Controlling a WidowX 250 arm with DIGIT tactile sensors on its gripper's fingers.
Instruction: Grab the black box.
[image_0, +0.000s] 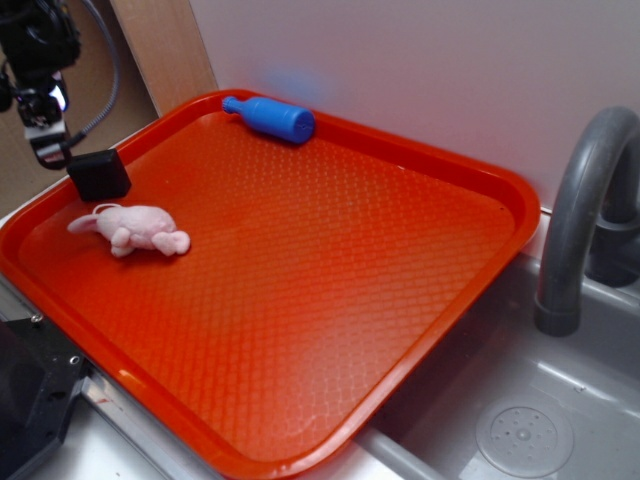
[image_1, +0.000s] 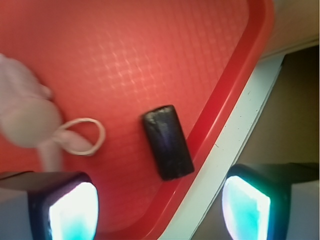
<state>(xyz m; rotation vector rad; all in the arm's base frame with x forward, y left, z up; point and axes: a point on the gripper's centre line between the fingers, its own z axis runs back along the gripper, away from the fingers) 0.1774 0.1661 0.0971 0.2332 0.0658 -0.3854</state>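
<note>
- Because the black box (image_0: 99, 174) lay at the left edge of the red tray (image_0: 400, 330), hard by the raised rim, the claw (image_0: 48, 140) hung over that corner in the upper left of the exterior view, above and slightly left of the box and not touching it.
- In the wrist view the box (image_1: 167, 142) sat near the frame's centre, lying slantwise along the rim, while the two fingertips (image_1: 72, 210) stood wide apart at the bottom corners with nothing between them; one hung over the tray floor, the other outside the rim, over the pale bench (image_1: 235, 145).
- So placed, the claw straddled the rim rather than the box, and I judged it would need to shift inward before closing.
- As for the tray's contents, it held three things: the box, a pink toy mouse (image_0: 135, 229) just below it, its tail looped towards the box in the wrist view, and a blue bottle (image_0: 270, 117) lying on its side well apart at the top edge.
- To the right of the tray were a grey sink (image_0: 540, 420) and tap (image_0: 580, 200), with nothing visible in the sink.
</note>
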